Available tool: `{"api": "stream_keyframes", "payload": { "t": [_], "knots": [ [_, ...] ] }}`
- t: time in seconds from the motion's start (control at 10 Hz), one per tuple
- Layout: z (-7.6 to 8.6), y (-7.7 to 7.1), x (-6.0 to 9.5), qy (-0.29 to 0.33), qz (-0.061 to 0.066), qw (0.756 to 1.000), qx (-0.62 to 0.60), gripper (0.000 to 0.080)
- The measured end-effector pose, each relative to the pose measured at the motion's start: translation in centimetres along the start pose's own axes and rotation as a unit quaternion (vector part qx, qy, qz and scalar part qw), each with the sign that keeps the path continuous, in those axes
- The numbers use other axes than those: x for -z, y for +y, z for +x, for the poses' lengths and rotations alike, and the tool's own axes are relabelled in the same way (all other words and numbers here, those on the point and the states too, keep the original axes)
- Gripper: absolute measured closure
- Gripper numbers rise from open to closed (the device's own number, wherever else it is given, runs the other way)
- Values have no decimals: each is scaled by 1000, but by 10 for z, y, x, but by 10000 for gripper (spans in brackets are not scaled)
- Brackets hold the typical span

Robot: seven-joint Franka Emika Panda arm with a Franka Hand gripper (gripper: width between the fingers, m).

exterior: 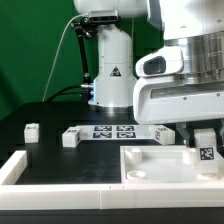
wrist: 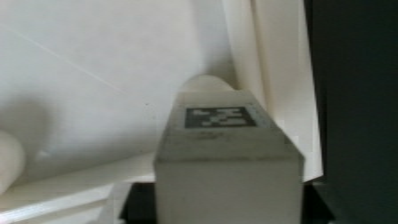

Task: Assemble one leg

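The gripper (exterior: pixel 203 143) is clamped on 1 leg (wrist: pixel 222 165) over a corner of the tabletop (exterior: pixel 160 166); seating it there looks not yet done.

Dark triangle sign (exterior: pixel 113 72) on arm base (exterior: pixel 110 92) — no words legible; square tags on marker board (exterior: pixel 112 131), leg (wrist: pixel 222 168).

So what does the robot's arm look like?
The arm is smooth, rounded and white, with a black triangle sticker on its column and a black cable beside it. The claw has a chunky white body with grey trim, and its fingers look dark.
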State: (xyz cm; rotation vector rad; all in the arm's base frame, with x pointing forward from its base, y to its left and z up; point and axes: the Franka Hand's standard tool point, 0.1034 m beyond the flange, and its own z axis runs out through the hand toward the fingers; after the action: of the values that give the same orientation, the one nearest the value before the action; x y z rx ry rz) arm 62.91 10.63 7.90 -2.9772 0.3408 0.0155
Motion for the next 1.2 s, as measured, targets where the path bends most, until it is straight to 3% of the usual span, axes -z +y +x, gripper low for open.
{"api": "stream_keyframes", "payload": {
  "t": [0.2, 0.5, 0.8, 0.9, 1.0, 1.2],
  "knots": [
    [0, 0, -1, 0, 3, 997, -75, 509],
    [1, 2, -2, 16, 20, 961, -275, 509],
    [-2, 4, -2, 24, 27, 886, -463, 509],
    [-4, 4, -2, 25, 29, 844, -535, 509],
    [-4, 4, -3, 24, 30, 829, -558, 509],
    [-6, 3, -3, 21, 30, 752, -658, 509]
  ]
}}
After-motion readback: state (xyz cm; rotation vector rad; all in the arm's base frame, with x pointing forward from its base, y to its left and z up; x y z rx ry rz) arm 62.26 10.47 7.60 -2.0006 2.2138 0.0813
